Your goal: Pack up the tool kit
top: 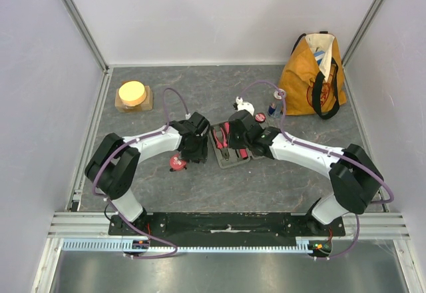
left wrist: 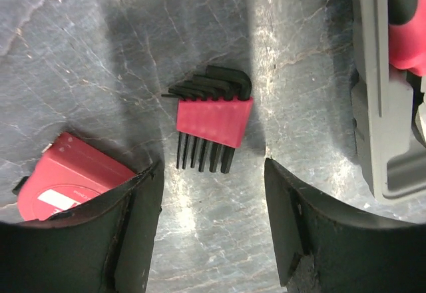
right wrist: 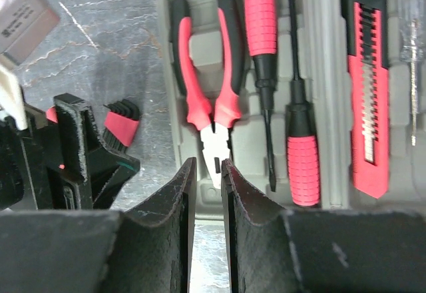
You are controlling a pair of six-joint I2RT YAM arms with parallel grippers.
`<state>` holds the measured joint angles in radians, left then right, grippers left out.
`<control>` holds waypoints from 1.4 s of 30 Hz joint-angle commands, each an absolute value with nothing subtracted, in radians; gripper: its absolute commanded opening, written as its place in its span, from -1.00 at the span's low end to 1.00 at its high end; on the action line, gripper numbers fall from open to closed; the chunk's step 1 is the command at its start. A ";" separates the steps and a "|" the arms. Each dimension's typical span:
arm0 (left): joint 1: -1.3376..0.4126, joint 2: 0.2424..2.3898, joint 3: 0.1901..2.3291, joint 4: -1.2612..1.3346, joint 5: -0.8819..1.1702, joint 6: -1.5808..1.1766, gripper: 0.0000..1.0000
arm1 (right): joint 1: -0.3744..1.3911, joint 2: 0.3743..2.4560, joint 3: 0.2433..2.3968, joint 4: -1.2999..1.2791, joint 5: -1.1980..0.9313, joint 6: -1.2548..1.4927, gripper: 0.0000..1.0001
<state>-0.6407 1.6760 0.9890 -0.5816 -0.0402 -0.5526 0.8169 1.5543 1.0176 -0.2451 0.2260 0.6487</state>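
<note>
left pincer (left wrist: 212,183) wide, low over hex keys (left wrist: 214,121) | right pincer (right wrist: 208,170) narrow, empty, above pliers (right wrist: 203,66)

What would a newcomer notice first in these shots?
The open grey case in the middle of the table, with red-and-black pliers, screwdrivers and a cutter in its slots. Left of it, a red set of hex keys lies loose under the open left gripper. An orange bag stands at the far right.
</note>
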 commanded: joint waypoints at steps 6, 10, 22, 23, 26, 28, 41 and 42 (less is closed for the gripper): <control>-0.690 1.730 0.986 -0.499 -0.203 -0.457 0.25 | 0.785 1.493 0.980 -0.239 0.221 0.663 -0.48; -0.695 1.750 0.986 -0.497 -0.184 -0.466 0.11 | 0.776 1.490 0.976 -0.238 0.215 0.657 -0.48; -0.715 1.764 0.971 -0.494 -0.183 -0.505 -0.29 | 0.755 1.477 0.959 -0.238 0.187 0.653 -0.49; -0.713 1.760 0.969 -0.495 -0.183 -0.514 -0.31 | 0.753 1.476 0.957 -0.238 0.186 0.652 -0.49; -0.715 1.738 0.973 -0.497 -0.180 -0.532 -0.33 | 0.750 1.450 0.954 -0.218 0.154 0.640 -0.48; -0.716 1.714 0.973 -0.494 -0.175 -0.549 -0.33 | 0.749 1.442 0.956 -0.196 0.103 0.629 -0.44; -0.715 1.508 0.942 -0.453 -0.173 -0.646 -0.35 | 0.735 1.517 1.002 -0.126 -0.123 0.637 -0.35; -0.716 1.491 0.940 -0.451 -0.175 -0.653 -0.35 | 0.735 1.525 1.009 -0.126 -0.129 0.638 -0.35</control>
